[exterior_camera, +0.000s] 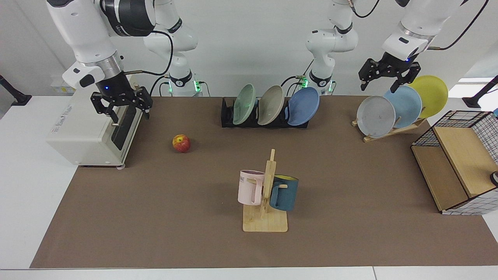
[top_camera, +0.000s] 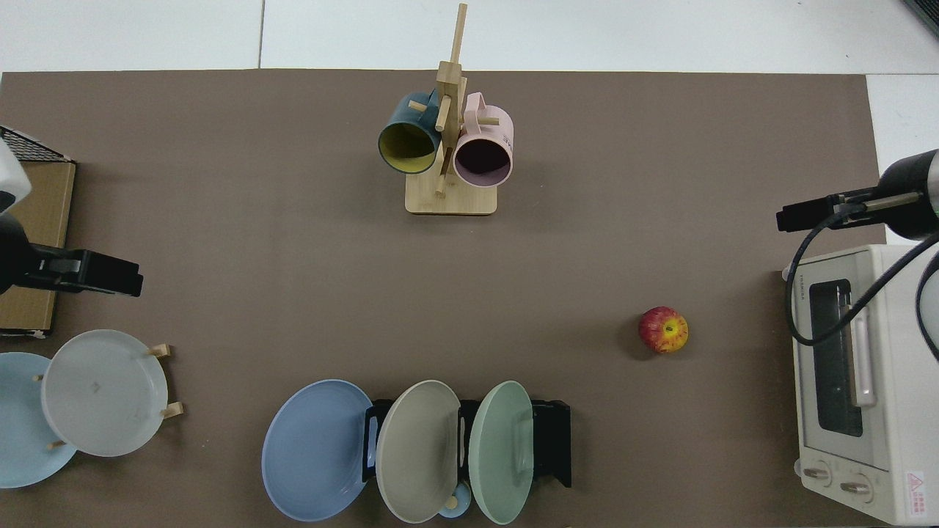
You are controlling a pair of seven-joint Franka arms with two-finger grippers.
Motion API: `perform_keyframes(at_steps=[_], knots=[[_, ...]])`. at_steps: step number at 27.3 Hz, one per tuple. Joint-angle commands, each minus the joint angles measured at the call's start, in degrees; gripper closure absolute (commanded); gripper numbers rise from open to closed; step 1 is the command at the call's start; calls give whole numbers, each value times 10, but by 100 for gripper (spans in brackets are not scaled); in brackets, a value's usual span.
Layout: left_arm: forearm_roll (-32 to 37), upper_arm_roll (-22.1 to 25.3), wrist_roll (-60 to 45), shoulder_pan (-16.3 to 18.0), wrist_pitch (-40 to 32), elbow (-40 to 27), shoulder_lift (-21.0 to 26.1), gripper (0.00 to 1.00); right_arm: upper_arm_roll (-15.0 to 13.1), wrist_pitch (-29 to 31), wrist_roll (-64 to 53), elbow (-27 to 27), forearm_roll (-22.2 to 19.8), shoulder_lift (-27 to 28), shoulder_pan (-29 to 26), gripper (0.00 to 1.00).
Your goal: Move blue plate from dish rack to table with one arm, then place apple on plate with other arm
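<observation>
White, at the far left of the facing view, an oven is being carried by the worktop, and the right gripper is being held above its front edge with jaws spread and nothing between them. Beside the oven, well apart from it, the apple is being borne by the brown mat. Behind the middle of the mat the black rack is being filled by three leaning plates: a green plate, a beige plate and the blue plate at the rack's end. Nearer the camera, a mug stand is being hung with a pink mug and a dark blue mug. Further along, the left gripper is being held above a grey plate on a wooden rack, jaws spread and empty. At the far edge a wire box is being carried.
</observation>
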Motion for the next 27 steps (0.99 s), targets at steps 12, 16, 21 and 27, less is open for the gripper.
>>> perform_keyframes(at_steps=[12,16,21,27], knots=[[-9,-3,-3,-1,34,-145,-89,0,0,10,63,-61,-9,-18,36,0],[-18,-28,-4,-2,87,-236,-130,0,0,15,95,-99,-9,-30,52,0],[-40,-35,-5,-4,132,-322,-174,1,0,40,116,-141,-9,-32,68,0],[-44,-83,-41,-3,215,-430,-191,1,0,108,138,-215,-9,-37,84,0]])
